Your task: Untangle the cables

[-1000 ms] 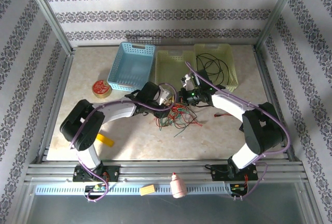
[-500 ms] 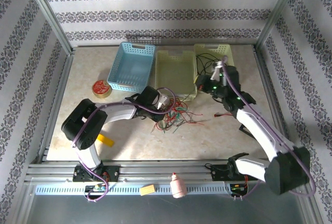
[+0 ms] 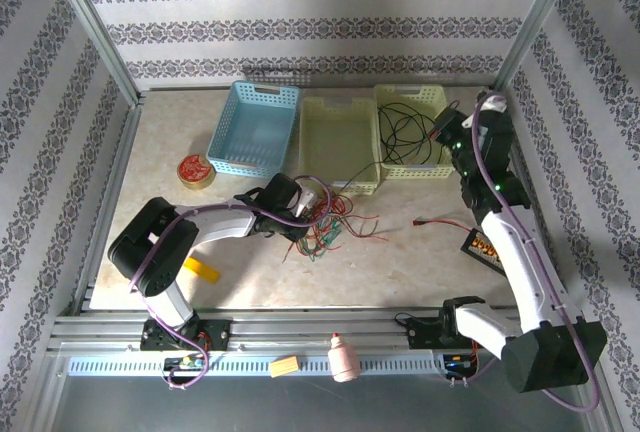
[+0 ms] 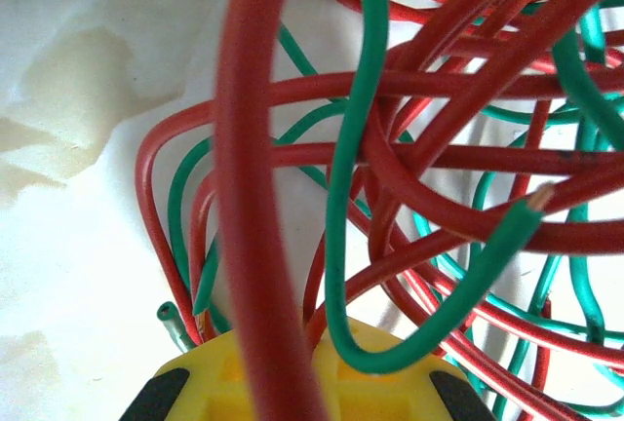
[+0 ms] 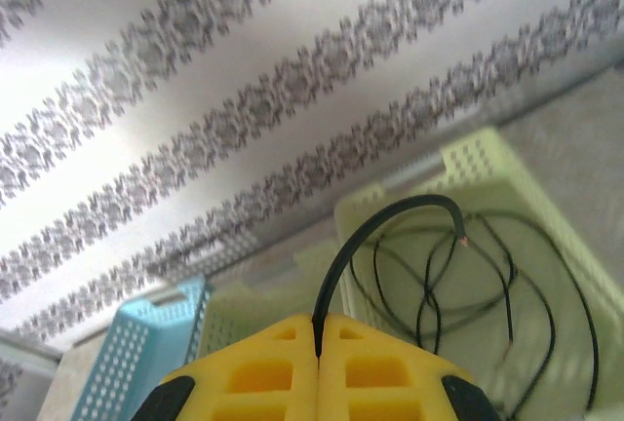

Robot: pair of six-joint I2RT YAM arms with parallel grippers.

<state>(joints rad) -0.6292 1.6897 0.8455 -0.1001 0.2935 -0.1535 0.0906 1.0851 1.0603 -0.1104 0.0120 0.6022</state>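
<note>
Overhead, striped floral wallpaper point(image 3: 300, 27) closes in three sides of the cell, with metal posts point(image 3: 95, 37) at the corners. Below lies a pale, marbled table point(image 3: 400, 262).

Along its far edge stand a blue basket point(image 3: 222, 137), a pale yellow-green basket point(image 3: 340, 187) and a second one point(image 3: 445, 162) just beside it on the right.

Near the table's middle, the left gripper point(image 3: 316, 214) sits low in a tangle of red and green cables point(image 3: 345, 222). In its wrist view the yellow fingers point(image 4: 390, 382) are pressed together on a red cable point(image 4: 258, 197) that runs down between them.

Held high over the right-hand basket, the right gripper point(image 3: 443, 132) is clamped on a black cable point(image 5: 419, 199), which arcs out of the seam between its fingers point(image 5: 244, 372). More loops of that cable lie inside the basket.

A red tape roll point(image 3: 193, 169) and a yellow block point(image 3: 203, 270) lie to the left.
</note>
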